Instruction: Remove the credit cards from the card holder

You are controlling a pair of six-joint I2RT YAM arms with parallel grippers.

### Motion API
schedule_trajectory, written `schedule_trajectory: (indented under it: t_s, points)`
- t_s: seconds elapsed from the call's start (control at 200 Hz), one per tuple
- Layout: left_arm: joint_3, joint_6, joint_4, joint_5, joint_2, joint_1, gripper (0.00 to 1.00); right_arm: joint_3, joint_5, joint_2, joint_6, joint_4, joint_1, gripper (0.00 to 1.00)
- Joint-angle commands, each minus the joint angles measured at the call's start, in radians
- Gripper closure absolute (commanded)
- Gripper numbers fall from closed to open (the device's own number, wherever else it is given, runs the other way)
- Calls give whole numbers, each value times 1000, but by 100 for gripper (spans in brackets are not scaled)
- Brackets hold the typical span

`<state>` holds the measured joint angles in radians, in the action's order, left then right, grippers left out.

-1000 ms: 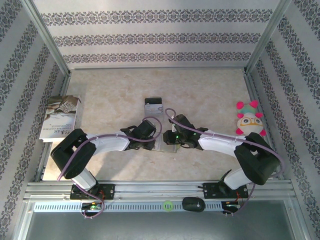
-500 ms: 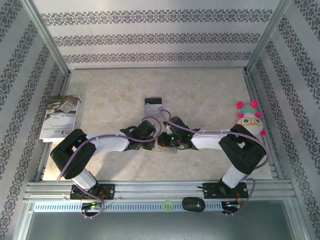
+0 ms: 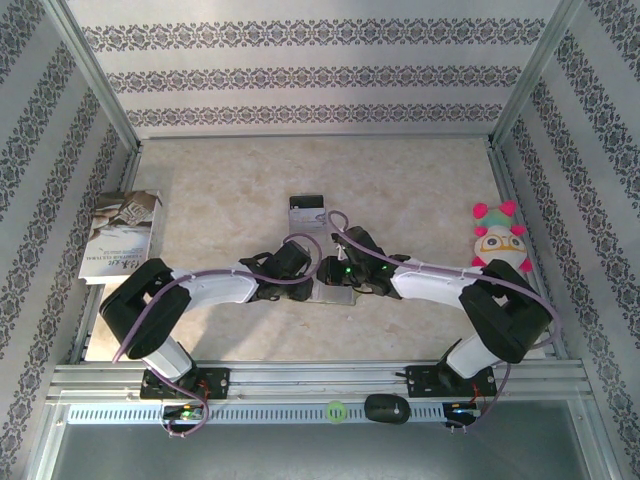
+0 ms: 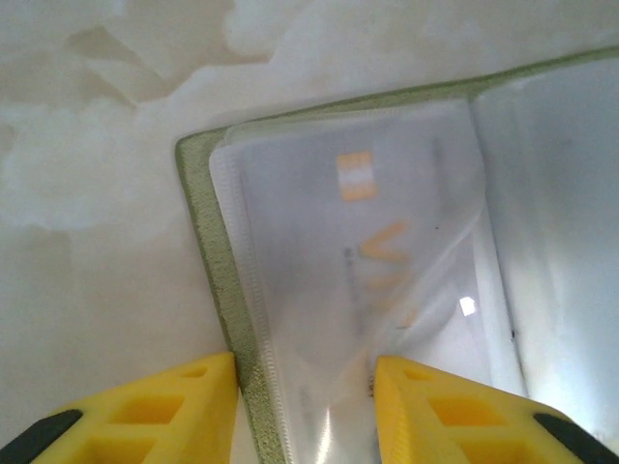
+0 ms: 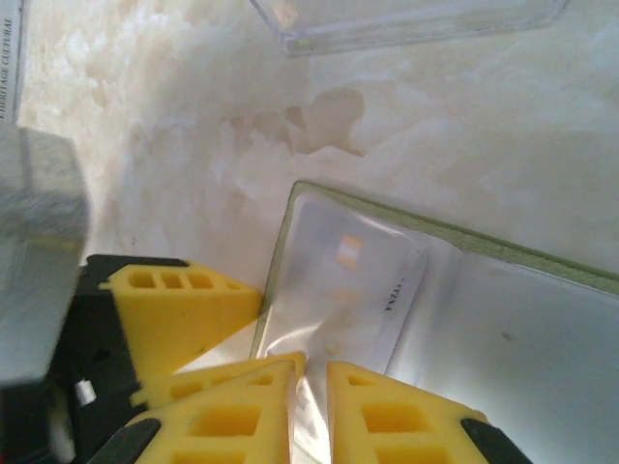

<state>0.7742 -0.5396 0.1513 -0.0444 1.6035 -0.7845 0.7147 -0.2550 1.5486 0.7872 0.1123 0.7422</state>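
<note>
The holder (image 4: 206, 242) lies open and flat on the desk (image 3: 220, 190), in the middle near the front, where both arms meet over it. Its olive rim frames pale, glossy pockets.

The left hand (image 4: 305, 362) hangs over the holder's left edge with its fingers moderately apart. One finger (image 4: 155, 401) sits on the desk just outside the olive rim, and the other rests on the clear pocket. The rim and a strip of pocket lie between them, and they grip nothing.

A pocketed card (image 4: 368, 222) shows through the film, pale with an orange mark and faint orange lettering. It sits in the left half of the holder, close to the fold.

The right hand (image 5: 314, 372) comes in from the right, over the holder's left pocket, fingers drawn narrow with only a slit between them. That slit pinches nothing.

A clear plastic box, black band at its far end, lies on the desk beyond the holder, apart from it. A booklet (image 3: 120, 235) lies at the left edge. A toy (image 3: 497, 243) sits at the right.
</note>
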Motion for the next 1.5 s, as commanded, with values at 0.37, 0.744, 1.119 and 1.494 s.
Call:
schedule_trajectory:
  t_s: [0.37,0.744,1.119,1.494]
  points:
    - [-60,-5,19,16,-62,58,61,8,3,90,11,-21,10,84]
    - [-71,3,17,-9,-5,76,64,20,14,119,9,-52,6,85]
    - [-78,-20,-13,-89,33,75,65,42,-40,149,-2,-8,8,82]
    - [-73,-23,-21,-126,47,70,65,34,-102,168,23,90,7,80]
